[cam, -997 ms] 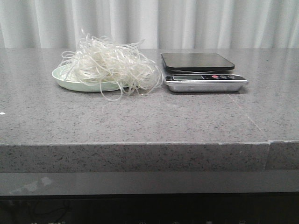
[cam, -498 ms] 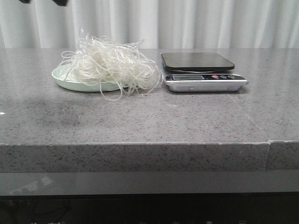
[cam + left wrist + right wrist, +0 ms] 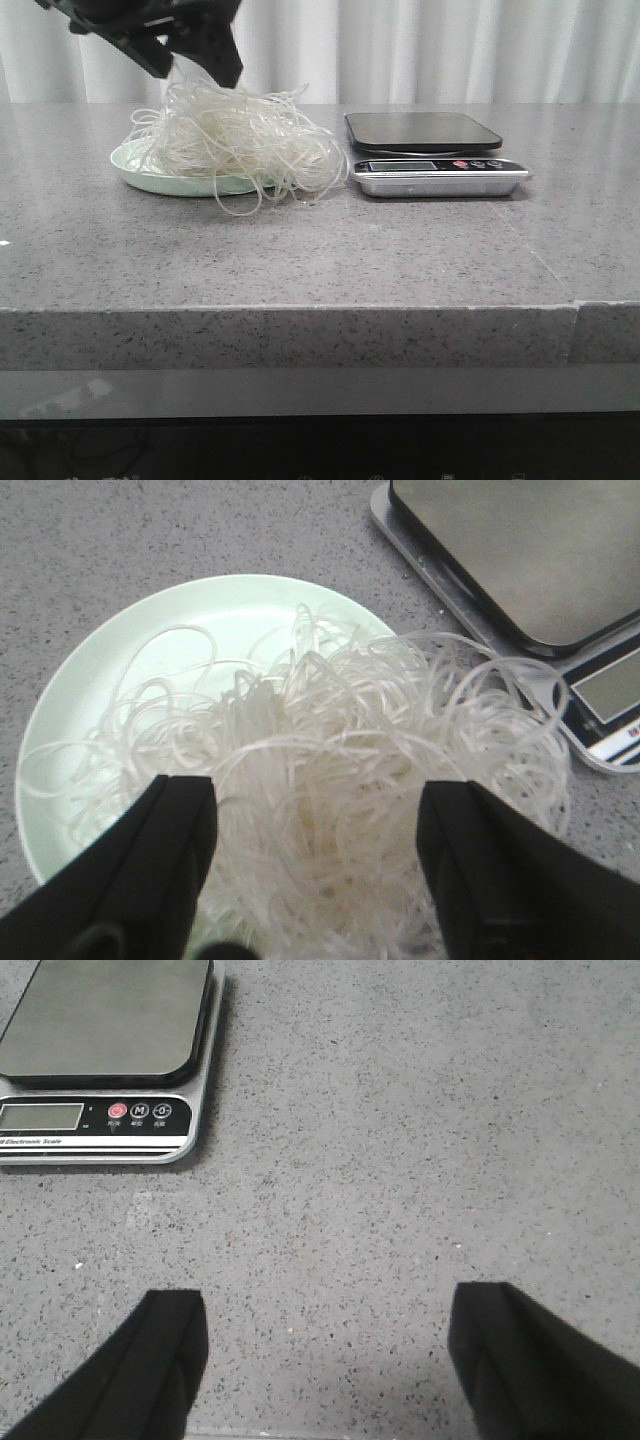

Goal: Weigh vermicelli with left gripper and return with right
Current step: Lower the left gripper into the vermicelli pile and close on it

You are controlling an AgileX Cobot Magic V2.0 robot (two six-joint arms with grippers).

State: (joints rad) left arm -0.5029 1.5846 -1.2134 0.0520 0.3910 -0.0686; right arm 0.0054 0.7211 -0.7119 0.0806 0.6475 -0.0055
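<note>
The vermicelli [image 3: 235,140] is a fluffy whitish tangle heaped on a pale green plate [image 3: 150,178], spilling over its right rim. My left gripper [image 3: 195,72] hangs just above the heap's top, black and open. In the left wrist view the vermicelli [image 3: 350,750] lies between and under the spread fingers [image 3: 175,850], with the gripper [image 3: 318,810] holding nothing. My right gripper [image 3: 325,1320] is open over bare counter and does not show in the front view.
A silver kitchen scale [image 3: 430,150] with a dark platform stands right of the plate, almost touching the noodle strands. It also shows as the scale [image 3: 510,550] and the scale [image 3: 100,1050] in the wrist views. A white curtain hangs behind the grey stone counter [image 3: 320,260].
My left gripper has come down from the top left of the front view to just above the vermicelli. The noodles, plate and scale have not moved.
</note>
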